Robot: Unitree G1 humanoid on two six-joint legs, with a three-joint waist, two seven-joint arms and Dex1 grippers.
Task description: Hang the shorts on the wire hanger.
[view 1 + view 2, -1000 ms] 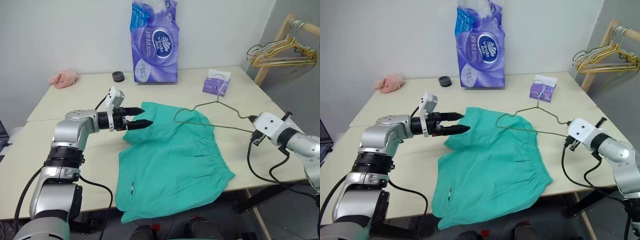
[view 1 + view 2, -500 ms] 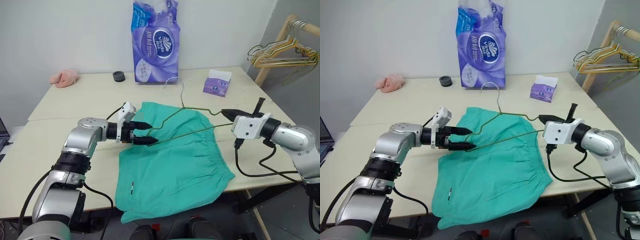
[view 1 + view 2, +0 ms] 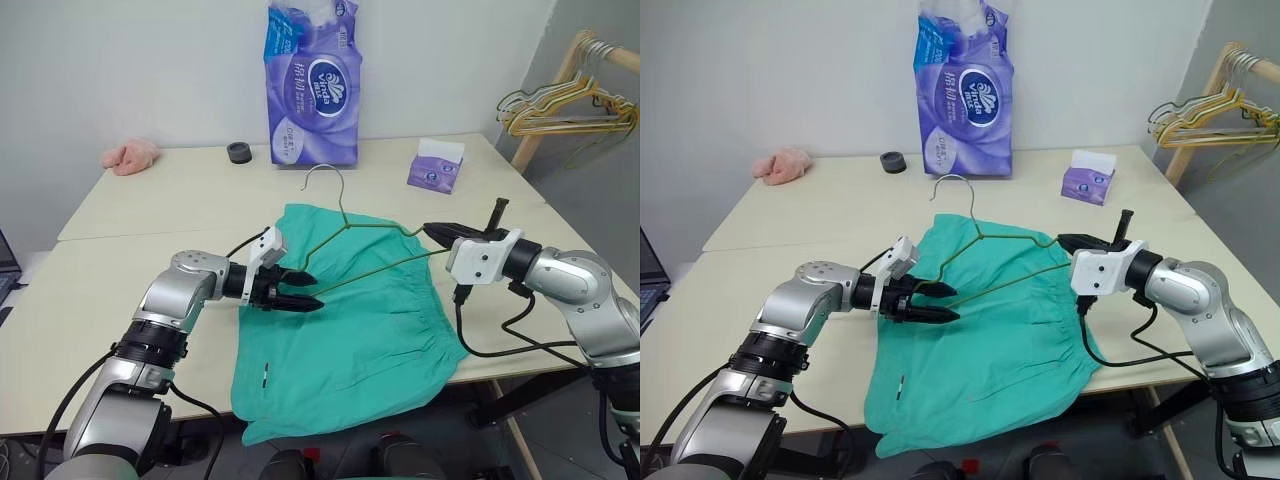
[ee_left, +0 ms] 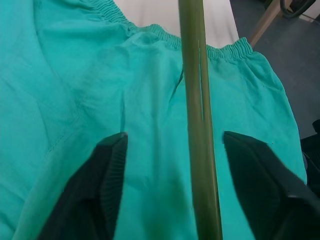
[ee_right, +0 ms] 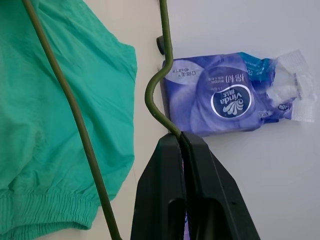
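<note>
Two grippers meet at the wire hanger (image 3: 370, 250): right gripper (image 3: 437, 231) clamps one corner; close your parted left gripper (image 3: 305, 291) squarely on the wire, above the shorts (image 3: 350, 340).

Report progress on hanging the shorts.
Done: the right gripper is shut on the wire hanger, holding it above the shorts. In hand: the hanger's far end lies between the open fingers of the left gripper, not yet clamped. Left: the shorts lie flat on the table, not on the hanger at all; threading and draping them remains.
</note>
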